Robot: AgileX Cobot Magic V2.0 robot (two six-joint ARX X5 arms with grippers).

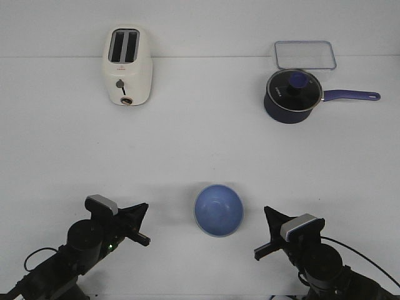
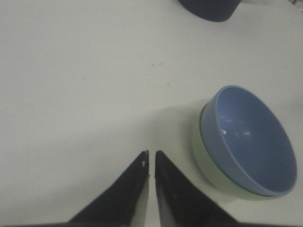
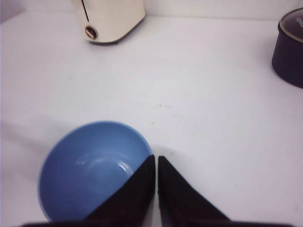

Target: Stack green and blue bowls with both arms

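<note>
The blue bowl (image 1: pixel 218 210) sits nested inside the green bowl (image 2: pixel 210 163) on the white table, near the front centre. In the front view only the blue one shows. In the left wrist view the blue bowl (image 2: pixel 251 142) fills the green one, whose pale wall shows below its rim. In the right wrist view only the blue bowl (image 3: pixel 92 172) shows. My left gripper (image 1: pixel 141 222) is shut and empty, left of the bowls; its tips (image 2: pixel 151 155) are apart from them. My right gripper (image 1: pixel 265 234) is shut and empty, right of the bowls (image 3: pixel 156 160).
A cream toaster (image 1: pixel 127 65) stands at the back left. A dark navy saucepan (image 1: pixel 292 95) with glass lid and long handle stands at the back right, with a clear rectangular container (image 1: pixel 304 54) behind it.
</note>
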